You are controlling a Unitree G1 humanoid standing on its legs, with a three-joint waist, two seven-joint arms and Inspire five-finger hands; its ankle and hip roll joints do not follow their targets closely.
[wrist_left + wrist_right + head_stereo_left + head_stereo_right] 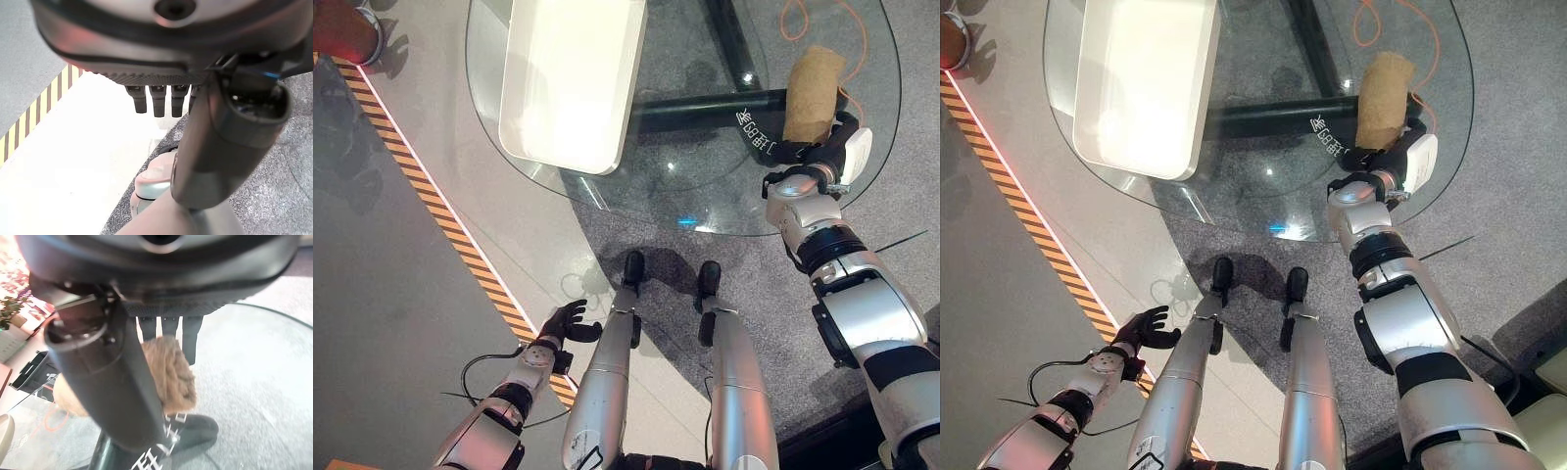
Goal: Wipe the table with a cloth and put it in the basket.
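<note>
- Right hand is out over the near right edge of the round glass table; its fingers lie on the near end of the cloth
- Cloth is tan and fuzzy, bunched into a long strip; it lies on the glass and runs away from the hand toward the far right rim
- In the right wrist view the fingers reach down onto the cloth with the thumb alongside it; whether they pinch it or just press on it, I cannot tell
- White tray-like basket sits on the left half of the table, well apart from the cloth; it looks empty from above
- Dark table frame shows through the glass, between basket and cloth; an orange cord loops inside the rim, beside the far end of the cloth
- Left hand hangs low at the robot's left side, off the table, above the pale floor by the yellow-and-black stripe; fingers loosely spread, holding nothing
- Left wrist view agrees; fingers hang relaxed over the floor, nothing in them
- Grey carpet lies under the table; a reddish round thing sits at the far left corner, too cut off to name
</note>
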